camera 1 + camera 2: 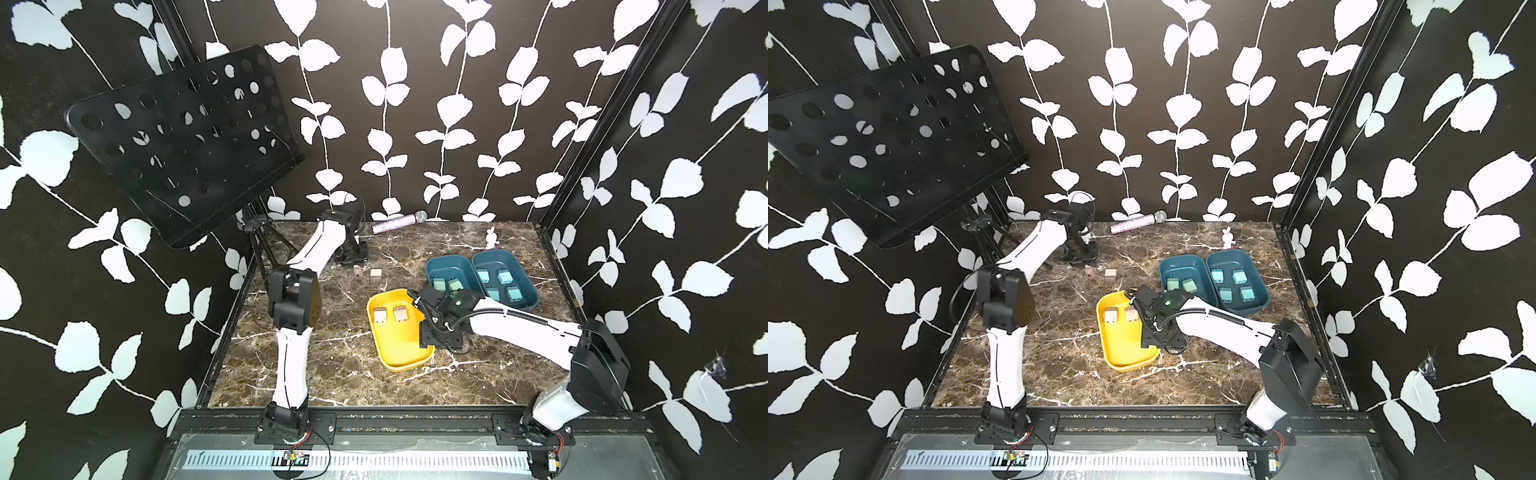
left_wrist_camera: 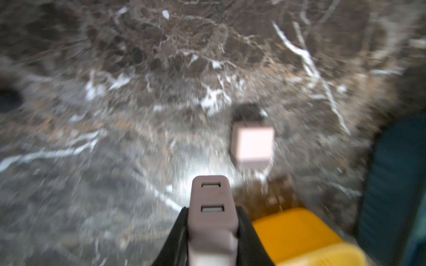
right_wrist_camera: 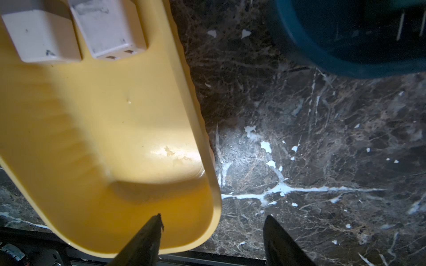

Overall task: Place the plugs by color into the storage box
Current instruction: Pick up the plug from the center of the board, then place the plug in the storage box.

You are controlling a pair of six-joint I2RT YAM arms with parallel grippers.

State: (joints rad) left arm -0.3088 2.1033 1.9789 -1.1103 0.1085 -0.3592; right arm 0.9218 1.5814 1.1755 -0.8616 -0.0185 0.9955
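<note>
Plug in grasp: the left gripper (image 2: 212,214) is clamped on a pinkish-beige plug (image 2: 211,195), low over the far side of the desk (image 1: 332,374). Its likely home, the yellow tray (image 1: 401,353), lies nearer the robot and to the right of that gripper, and holds two beige plugs (image 1: 379,316). The held plug's two-slot face appears turned up, away from the desk, with its longer side running along the jaws. One loose beige plug (image 1: 376,274) sits just beside it, closest to the left arm (image 1: 291,365). The right gripper (image 3: 212,239) hangs half-open and empty over the tray's near rim.
</note>
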